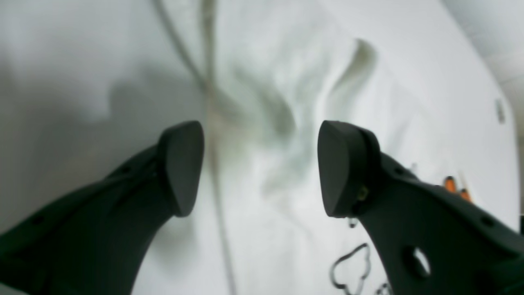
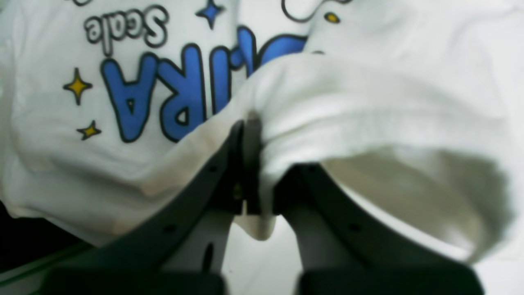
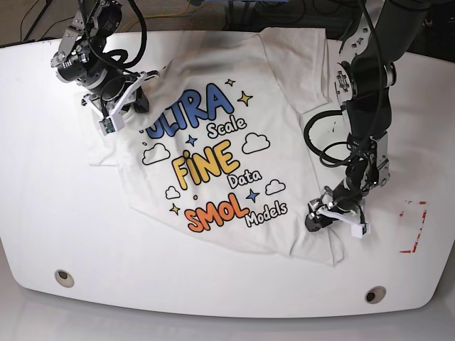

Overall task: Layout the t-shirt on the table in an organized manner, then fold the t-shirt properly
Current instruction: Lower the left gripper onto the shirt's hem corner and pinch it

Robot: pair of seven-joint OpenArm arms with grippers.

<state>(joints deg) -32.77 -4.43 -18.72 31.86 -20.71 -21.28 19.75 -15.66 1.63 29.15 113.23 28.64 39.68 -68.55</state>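
Even overhead light is glaring off the glossy tabletop; both wrist views are blurring badly, shadows staying soft.

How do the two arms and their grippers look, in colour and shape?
Both arms are black with silver-grey metal joints and loose black cables. The left gripper has matte black curved fingers ending in flat, rounded pads, with small holes along them. The right gripper looks the same. Each wrist carries a white bracket.
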